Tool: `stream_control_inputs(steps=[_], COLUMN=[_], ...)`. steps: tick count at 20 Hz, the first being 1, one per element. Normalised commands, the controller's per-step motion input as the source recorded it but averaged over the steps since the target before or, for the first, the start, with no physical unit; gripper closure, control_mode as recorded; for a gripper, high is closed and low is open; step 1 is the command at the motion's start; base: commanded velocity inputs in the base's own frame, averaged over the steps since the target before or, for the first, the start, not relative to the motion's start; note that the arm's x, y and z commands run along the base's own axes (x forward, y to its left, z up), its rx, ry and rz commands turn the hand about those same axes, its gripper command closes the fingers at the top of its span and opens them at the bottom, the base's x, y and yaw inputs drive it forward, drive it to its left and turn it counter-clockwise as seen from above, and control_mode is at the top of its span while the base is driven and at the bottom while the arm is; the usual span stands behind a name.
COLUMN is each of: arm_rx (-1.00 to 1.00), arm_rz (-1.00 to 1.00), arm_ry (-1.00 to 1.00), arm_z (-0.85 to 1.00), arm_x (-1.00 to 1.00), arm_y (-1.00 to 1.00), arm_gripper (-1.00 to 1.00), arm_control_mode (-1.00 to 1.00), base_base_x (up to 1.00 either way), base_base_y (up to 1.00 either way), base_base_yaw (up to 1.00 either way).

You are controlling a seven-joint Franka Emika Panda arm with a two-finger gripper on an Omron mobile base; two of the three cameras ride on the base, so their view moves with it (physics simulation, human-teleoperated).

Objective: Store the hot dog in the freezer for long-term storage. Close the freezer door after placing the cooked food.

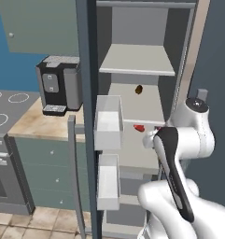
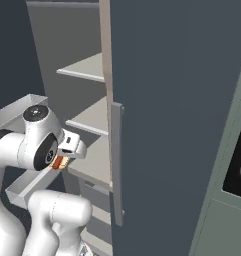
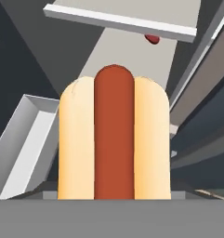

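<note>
Left base view: the freezer door (image 1: 86, 116) stands wide open, edge-on to the camera, its white inner bins (image 1: 108, 122) facing the compartment. The freezer (image 1: 142, 60) shows pale shelves. The arm reaches toward the middle shelf, wrist at shelf height, presumably to set its load down there. A small red item (image 1: 138, 127) lies on that shelf and a dark one (image 1: 138, 89) sits on the shelf above; neither can be identified. A black coffee machine (image 1: 60, 84) stands on the counter, well apart.

Right base view: the gripper (image 2: 62, 159) is at the front edge of a shelf, an orange-tan piece of the hot dog (image 2: 58, 162) visible beneath it. The plain door (image 2: 177, 125) is closed.

Hand view: the hot dog (image 3: 114, 139) is close to the lens, pointing into the compartment, evidently carried. The fingers are hidden, so I judge the gripper clamped on it
</note>
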Motion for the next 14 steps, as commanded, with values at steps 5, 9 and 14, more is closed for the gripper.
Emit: stream_control_inputs(steps=[5,9,14], arm_rx=[0.00,0.00,0.01], arm_rz=[-0.23,-0.23,-0.16], arm_ry=[-0.15,-0.17,-0.09], arm_z=[0.00,-0.01,-0.01], arm_x=[0.56,0.64,0.53], arm_y=[0.08,0.00,0.00], arm_gripper=[1.00,1.00,1.00], arm_control_mode=[-1.00,-1.00,-1.00], base_base_x=[0.00,0.00,0.00], base_base_y=[0.00,0.00,0.00], base_base_yaw=[0.00,0.00,0.00])
